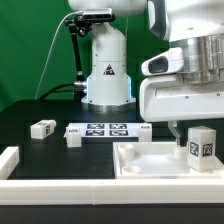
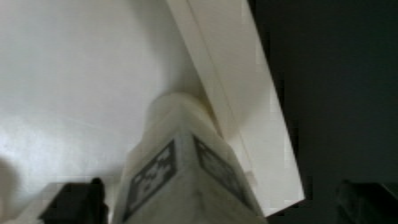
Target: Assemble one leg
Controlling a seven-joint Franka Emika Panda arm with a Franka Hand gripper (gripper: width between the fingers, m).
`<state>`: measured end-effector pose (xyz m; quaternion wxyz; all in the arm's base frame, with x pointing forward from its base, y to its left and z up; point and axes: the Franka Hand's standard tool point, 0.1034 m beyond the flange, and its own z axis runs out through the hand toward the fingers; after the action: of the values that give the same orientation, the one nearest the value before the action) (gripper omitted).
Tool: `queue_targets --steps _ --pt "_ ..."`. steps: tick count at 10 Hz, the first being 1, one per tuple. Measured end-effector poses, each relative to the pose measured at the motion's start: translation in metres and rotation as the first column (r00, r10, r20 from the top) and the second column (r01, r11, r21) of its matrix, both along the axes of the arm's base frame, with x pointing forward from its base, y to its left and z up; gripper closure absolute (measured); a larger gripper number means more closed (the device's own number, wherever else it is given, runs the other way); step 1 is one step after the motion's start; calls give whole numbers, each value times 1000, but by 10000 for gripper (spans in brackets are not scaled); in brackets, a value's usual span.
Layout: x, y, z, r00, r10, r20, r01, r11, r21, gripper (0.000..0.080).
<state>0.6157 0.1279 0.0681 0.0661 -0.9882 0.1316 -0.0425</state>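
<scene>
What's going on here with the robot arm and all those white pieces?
The Panda arm's gripper is down over the leg, a small white tagged block standing upright in the large white tray, next to one of its raised walls. The fingers sit on either side of the leg, but they are not clamped on it. Three loose white blocks lie on the black table beside the marker board.

A plain green backdrop [image 1: 30, 50] fills the rear of the exterior view; the light on it is bright and even; below it a matte black bench [image 1: 40, 150] spans the whole width; the wrist view shows it as a dark strip.
</scene>
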Motion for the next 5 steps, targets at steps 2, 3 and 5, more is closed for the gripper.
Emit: queue_targets --steps 2,3,5 --pt "3 0 -2 974 224 27 -223 974 -46 150" --pt "3 -4 -3 952 306 32 -303 951 -63 150" --pt "4 -6 -1 869 493 55 -484 867 -115 150"
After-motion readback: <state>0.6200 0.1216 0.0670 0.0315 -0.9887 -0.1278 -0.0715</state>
